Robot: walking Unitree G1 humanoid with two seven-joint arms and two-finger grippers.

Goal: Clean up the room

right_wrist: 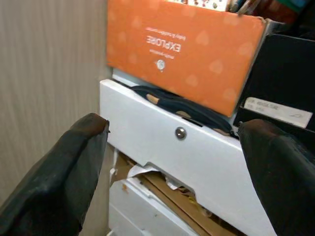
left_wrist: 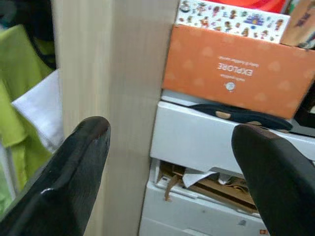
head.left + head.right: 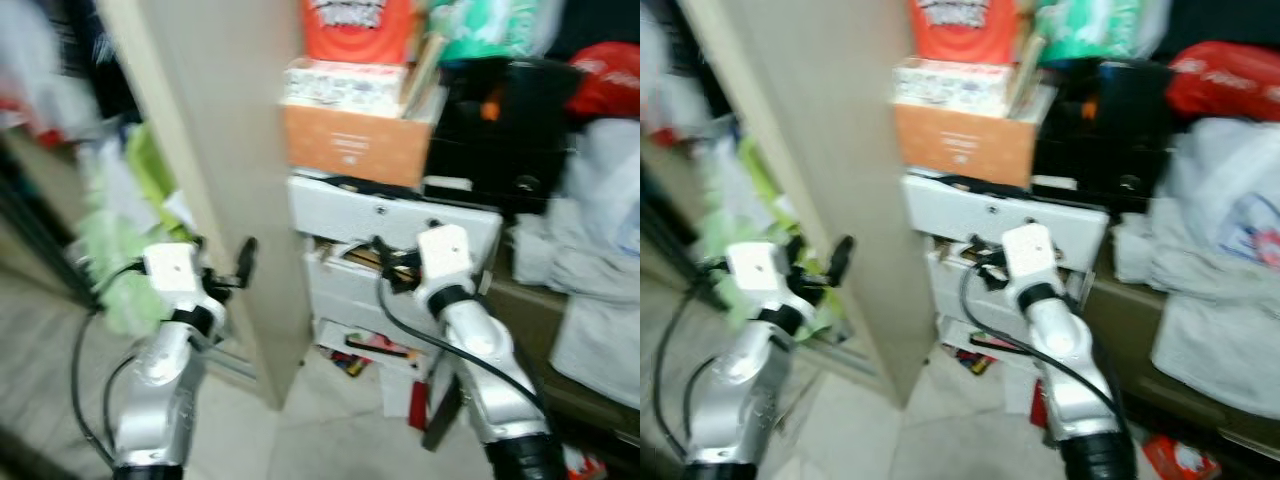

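Beside a tall beige panel stands a white drawer unit with an orange box on top. Both grippers hover spread and empty: the right gripper faces the top drawer's knob, the left gripper faces the panel edge.

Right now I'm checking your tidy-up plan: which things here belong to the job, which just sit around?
Job:
white drawer unit, drawers ajar
dark cloth caught in top drawer
papers poking out below

Just there:
orange box
wooden panel
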